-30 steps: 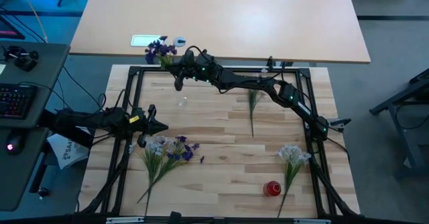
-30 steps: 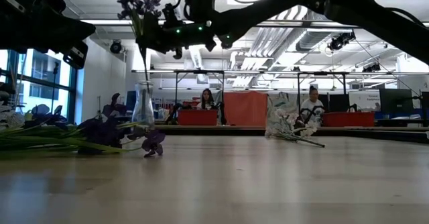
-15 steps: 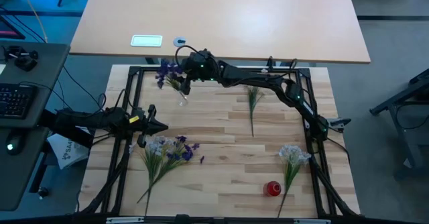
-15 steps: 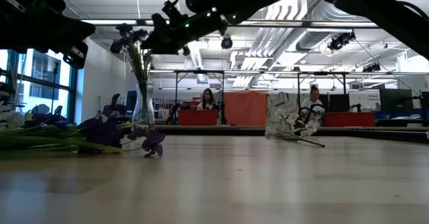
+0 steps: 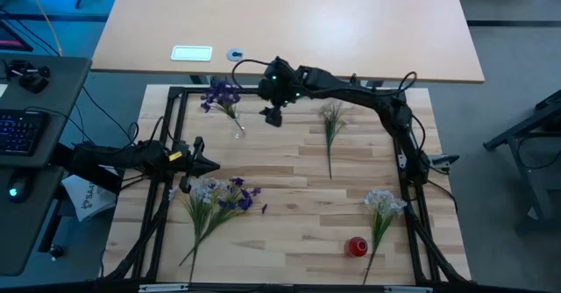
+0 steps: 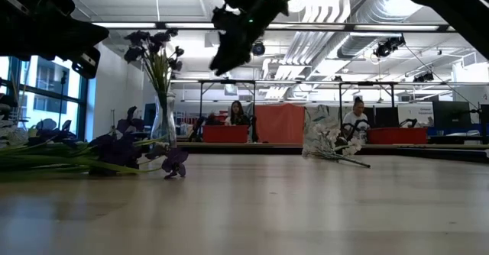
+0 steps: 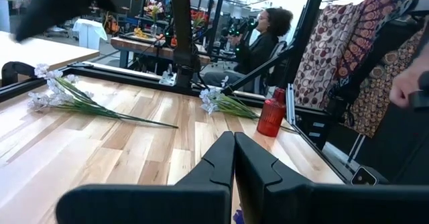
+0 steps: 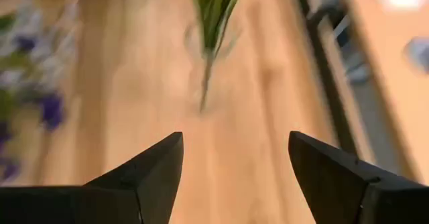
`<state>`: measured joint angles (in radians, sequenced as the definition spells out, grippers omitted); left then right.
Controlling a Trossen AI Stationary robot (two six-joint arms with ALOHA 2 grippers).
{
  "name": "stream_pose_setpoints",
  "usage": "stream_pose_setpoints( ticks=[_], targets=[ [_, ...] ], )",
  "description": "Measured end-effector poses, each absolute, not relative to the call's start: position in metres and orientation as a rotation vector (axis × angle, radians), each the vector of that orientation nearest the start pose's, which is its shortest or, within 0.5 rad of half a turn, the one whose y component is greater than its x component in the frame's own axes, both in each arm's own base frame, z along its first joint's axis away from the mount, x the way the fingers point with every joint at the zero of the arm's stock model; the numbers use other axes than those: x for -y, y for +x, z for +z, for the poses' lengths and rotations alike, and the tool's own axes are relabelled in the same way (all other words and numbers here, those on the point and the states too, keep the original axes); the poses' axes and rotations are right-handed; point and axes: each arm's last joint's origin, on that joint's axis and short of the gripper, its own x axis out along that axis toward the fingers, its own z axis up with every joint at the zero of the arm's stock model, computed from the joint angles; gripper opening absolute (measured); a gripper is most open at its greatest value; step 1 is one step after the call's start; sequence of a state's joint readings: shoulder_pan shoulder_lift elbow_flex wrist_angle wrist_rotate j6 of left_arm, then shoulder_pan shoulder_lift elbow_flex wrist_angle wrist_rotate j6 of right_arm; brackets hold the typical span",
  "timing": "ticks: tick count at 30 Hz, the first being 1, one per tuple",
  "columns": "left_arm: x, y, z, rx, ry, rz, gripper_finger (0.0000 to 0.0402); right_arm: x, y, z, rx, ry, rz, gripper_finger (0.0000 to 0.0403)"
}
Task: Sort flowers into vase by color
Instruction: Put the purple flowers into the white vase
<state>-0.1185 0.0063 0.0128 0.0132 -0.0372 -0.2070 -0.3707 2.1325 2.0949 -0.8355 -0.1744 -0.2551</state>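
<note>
The purple spray that the right gripper was carrying a second ago now stands on its own in the clear glass vase near the worktop's far-left corner. In the low view its blooms rise above the vase's neck with the stems leaning only slightly, and nothing holds them. The gripper has let go and drawn back toward the middle of the far edge. In the right wrist view its jaws stand wide apart and empty, with the vase and green stems seen between them but well ahead, not touching either finger. So one purple spray looks delivered — a first sorted stem, by my reading.

Still to be sorted, as they lie now: a mixed bunch of purple and pale flowers near the worktop's left edge, a pale spray by the middle of the far edge just beside the right arm, and a white spray toward the near-right corner next to a small red bottle.

The left gripper waits at the left edge, just above the mixed bunch; its wrist view shows the two fingers pressed together with nothing between them. Only one vase shows in these views — where the white blooms should go I cannot tell.
</note>
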Motion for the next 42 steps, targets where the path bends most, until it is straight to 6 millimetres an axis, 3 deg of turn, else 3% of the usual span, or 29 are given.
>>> stream_pose_setpoints(
  ticks=[6, 14, 20, 27, 35, 38, 40, 42],
  targets=[
    [0.010, 0.097, 0.169, 0.010, -0.208, -0.083, 0.0000, 0.157, 0.419, 0.299, -1.026, 0.152, 0.039, 0.0265],
    [0.010, 0.097, 0.169, 0.011, -0.208, -0.083, 0.0000, 0.117, 0.415, 0.277, -1.182, 0.219, 0.182, 0.0256],
    [0.010, 0.097, 0.169, 0.011, -0.208, -0.083, 0.0000, 0.099, 0.398, 0.267, -1.237, 0.259, 0.210, 0.0254],
    [0.010, 0.096, 0.175, 0.078, -0.246, -0.080, 0.0000, 0.087, 0.339, 0.275, -1.191, 0.443, 0.075, 0.0254],
    [0.009, 0.089, 0.205, 0.381, -0.531, -0.167, 0.0000, 0.050, 0.265, 0.277, -0.966, 0.664, -0.205, 0.0254],
    [0.005, 0.082, 0.220, 0.571, -0.610, -0.095, 0.0000, 0.036, 0.246, 0.277, -0.872, 0.679, -0.268, 0.0254],
    [0.005, 0.086, 0.228, 0.533, -0.653, -0.083, 0.0000, 0.030, 0.237, 0.278, -0.826, 0.662, -0.302, 0.0254],
    [0.008, 0.096, 0.235, 0.350, -0.675, -0.116, 0.0004, 0.027, 0.229, 0.279, -0.796, 0.632, -0.334, 0.0254]
  ],
)
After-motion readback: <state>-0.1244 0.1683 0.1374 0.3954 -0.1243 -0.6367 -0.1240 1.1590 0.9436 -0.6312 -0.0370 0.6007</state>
